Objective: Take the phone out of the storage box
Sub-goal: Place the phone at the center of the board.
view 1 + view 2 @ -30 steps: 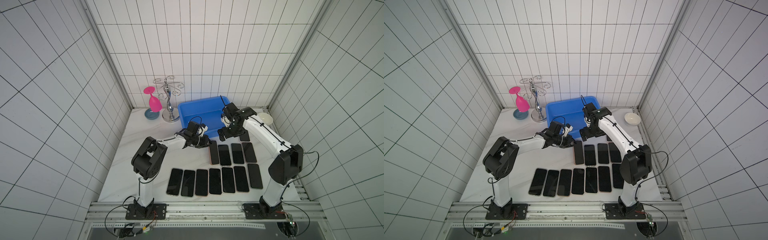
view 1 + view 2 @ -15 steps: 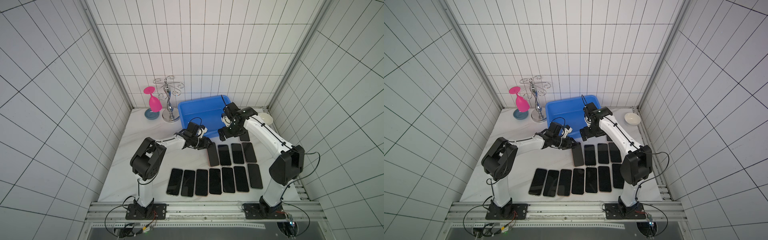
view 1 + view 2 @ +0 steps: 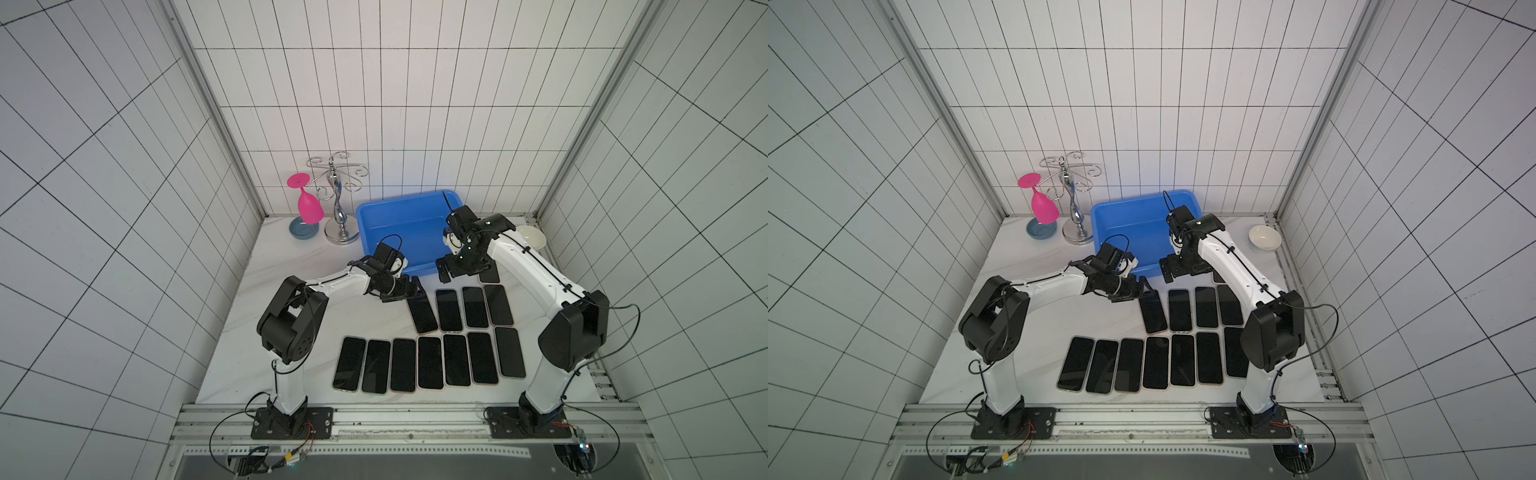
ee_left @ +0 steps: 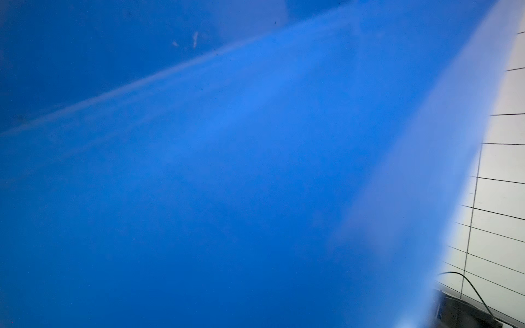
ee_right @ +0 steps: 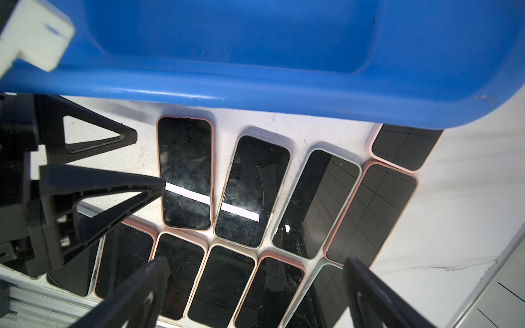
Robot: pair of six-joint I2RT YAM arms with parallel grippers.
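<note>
Storage box: bright blue rectangular plastic storage box [image 3: 399, 226] [image 3: 1129, 224] at the back of the white marble-look table [image 3: 291, 316], rolled front rim facing both arms; blue plastic filling nearly all of the left wrist view [image 4: 227, 170].
Phone: black-screened phone in a pink case [image 3: 422, 313] [image 3: 1153, 313], out of the box and flat on the table, leftmost in a back row of four, slightly skewed, just beside its neighbour.
Left gripper: black left gripper [image 3: 411, 287] low over the phone's far end, triangular fingers [image 5: 113, 187] spread with nothing between them; contact with the phone impossible to tell.
Right gripper: right gripper [image 3: 444, 272] pointing down at the box's front rim, fingers [image 5: 369, 292] wide apart, empty.
Other phones: front row of seven dark phones [image 3: 430, 361]; one more phone [image 3: 489, 275] by the box's corner, partly hidden by the right arm.
Back of table: inverted pink goblet [image 3: 309, 205] above a small grey-blue dish [image 3: 302, 229], beside a chrome wire rack [image 3: 340, 208]; small white bowl [image 3: 532, 237] right of the box.
</note>
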